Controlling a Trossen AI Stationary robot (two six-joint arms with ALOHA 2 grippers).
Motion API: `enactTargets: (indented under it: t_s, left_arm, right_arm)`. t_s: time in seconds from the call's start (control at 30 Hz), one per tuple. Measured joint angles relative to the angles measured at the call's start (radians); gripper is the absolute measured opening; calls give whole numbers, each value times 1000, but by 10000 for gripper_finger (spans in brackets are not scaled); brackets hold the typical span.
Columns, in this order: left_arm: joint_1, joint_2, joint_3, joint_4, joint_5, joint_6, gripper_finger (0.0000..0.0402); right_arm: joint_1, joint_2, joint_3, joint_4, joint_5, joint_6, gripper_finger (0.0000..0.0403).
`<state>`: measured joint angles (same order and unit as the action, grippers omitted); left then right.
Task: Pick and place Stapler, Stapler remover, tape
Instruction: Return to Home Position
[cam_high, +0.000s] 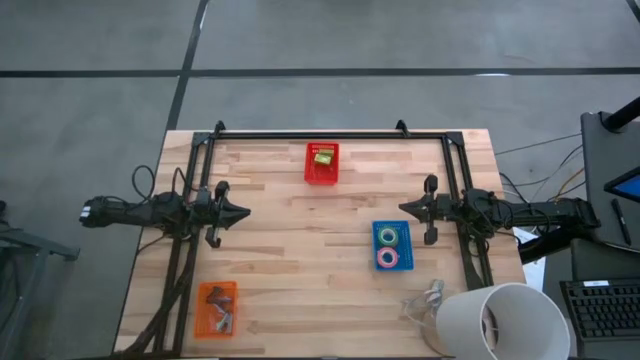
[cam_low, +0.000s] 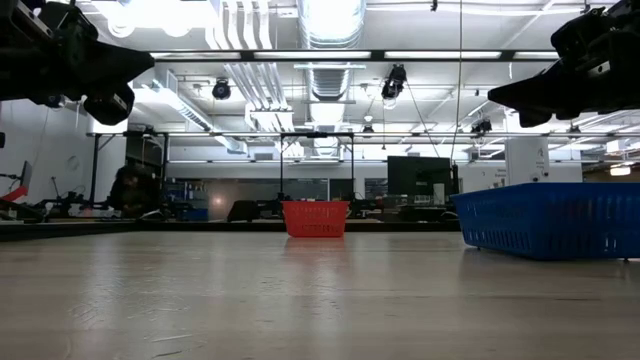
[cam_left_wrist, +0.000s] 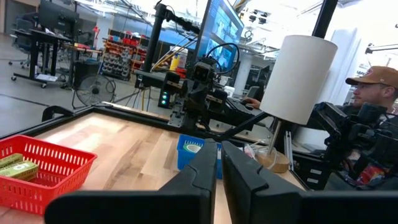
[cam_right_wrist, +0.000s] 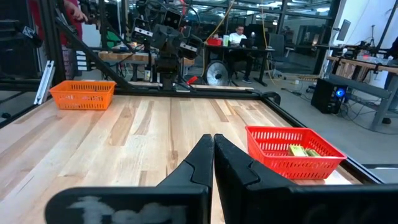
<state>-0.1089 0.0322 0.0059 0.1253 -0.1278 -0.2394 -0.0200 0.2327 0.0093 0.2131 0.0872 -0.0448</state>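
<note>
Two small yellow-green boxes lie in a red basket (cam_high: 321, 176) at the table's far middle, also seen in the right wrist view. A green tape roll (cam_high: 389, 236) and a pink tape roll (cam_high: 387, 258) lie flat in a blue basket (cam_high: 391, 228) right of centre. A small greyish thing, probably the stapler remover (cam_high: 222, 318), lies in an orange basket (cam_high: 216, 295) near the front left corner. My left gripper (cam_high: 246, 212) (cam_left_wrist: 219, 147) hangs level above the left side, fingers together but for a thin slit, holding nothing. My right gripper (cam_high: 402, 207) (cam_right_wrist: 213, 137) hangs level above the right side, shut and empty.
A black frame (cam_high: 330, 134) runs along the far edge and both sides. A white lamp shade (cam_high: 505, 322) stands over the near right corner. A person (cam_left_wrist: 373, 81) sits beyond the table's right side. Bare wood lies between the baskets at the table's middle (cam_high: 300, 240).
</note>
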Motion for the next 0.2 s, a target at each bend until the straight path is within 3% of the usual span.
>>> enactTargets:
  t_s: [0.2]
  left_arm:
    - [0, 0, 0, 0, 0, 0, 21]
  right_arm:
    - [0, 0, 0, 0, 0, 0, 8]
